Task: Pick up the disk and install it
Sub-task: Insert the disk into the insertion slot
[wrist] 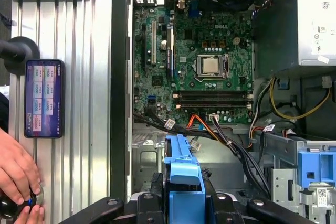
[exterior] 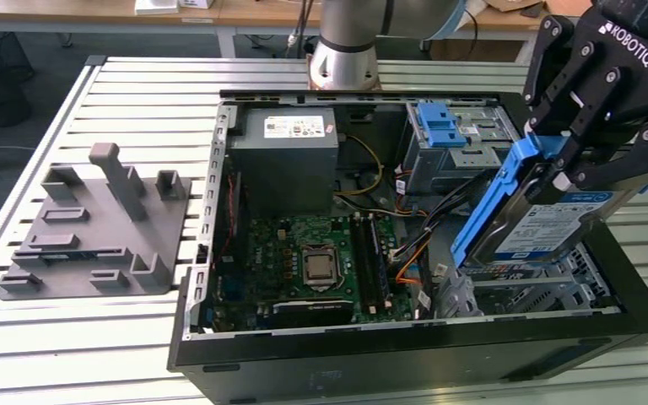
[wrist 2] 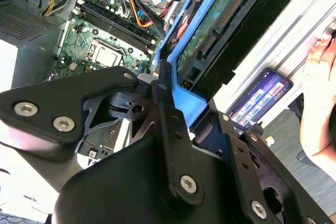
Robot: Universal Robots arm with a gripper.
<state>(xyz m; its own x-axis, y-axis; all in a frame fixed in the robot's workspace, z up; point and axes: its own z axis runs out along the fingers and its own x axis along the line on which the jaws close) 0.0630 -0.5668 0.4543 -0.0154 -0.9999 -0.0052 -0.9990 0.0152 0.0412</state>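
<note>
The disk point(exterior: 540, 221) is a silver-grey drive with a white-and-blue label in a bright blue carrier bracket. It hangs tilted, almost on edge, over the exterior view's right end of the open computer case point(exterior: 414, 359). My gripper point(exterior: 580, 162) is shut on its upper edge, one black finger on each side. Its lower end sits just above the metal drive bay point(exterior: 532, 291). In the second wrist view the disk point(wrist 2: 210, 30) shows its green circuit side below my gripper point(wrist 2: 164, 92). In the first wrist view the blue carrier point(wrist: 184, 179) stands between the fingers of my gripper point(wrist: 184, 205).
Inside the case lie a green motherboard point(exterior: 313, 257), a grey power supply box point(exterior: 290, 152), loose cables point(exterior: 408, 253) and a grey cage with a blue latch point(exterior: 450, 135). A grey fixture point(exterior: 94, 228) rests on the slatted table. Beside the case are a phone point(wrist: 44, 98) and a person's hand point(wrist: 18, 174).
</note>
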